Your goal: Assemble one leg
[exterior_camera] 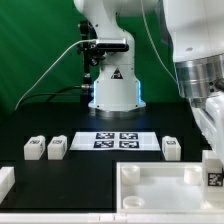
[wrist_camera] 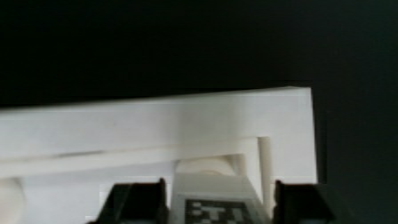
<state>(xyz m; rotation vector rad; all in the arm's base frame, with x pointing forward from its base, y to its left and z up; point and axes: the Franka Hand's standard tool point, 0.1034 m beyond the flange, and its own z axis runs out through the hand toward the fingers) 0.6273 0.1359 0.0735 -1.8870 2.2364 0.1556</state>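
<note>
The arm's pincer [exterior_camera: 213,168] is clenched on a white leg [exterior_camera: 214,178] at the exterior view's right edge. It holds the leg just over the near right-hand corner of the big white tray-like piece [exterior_camera: 160,186], and the leg's black-and-white marker faces the camera. Whether the leg touches the tray cannot be told.

In the wrist view, the pincer [wrist_camera: 214,204] shows dark fingers [wrist_camera: 128,202] pressed to either side of the leg [wrist_camera: 217,190], with the tray's pale rim [wrist_camera: 160,120] beyond.

On the black surface [exterior_camera: 100,172], two spare legs [exterior_camera: 35,148] [exterior_camera: 57,147] lie side by side at the exterior view's left. A third spare leg [exterior_camera: 171,148] sits to the right of the marker board [exterior_camera: 118,140], which lies before the robot's base [exterior_camera: 112,88].
</note>
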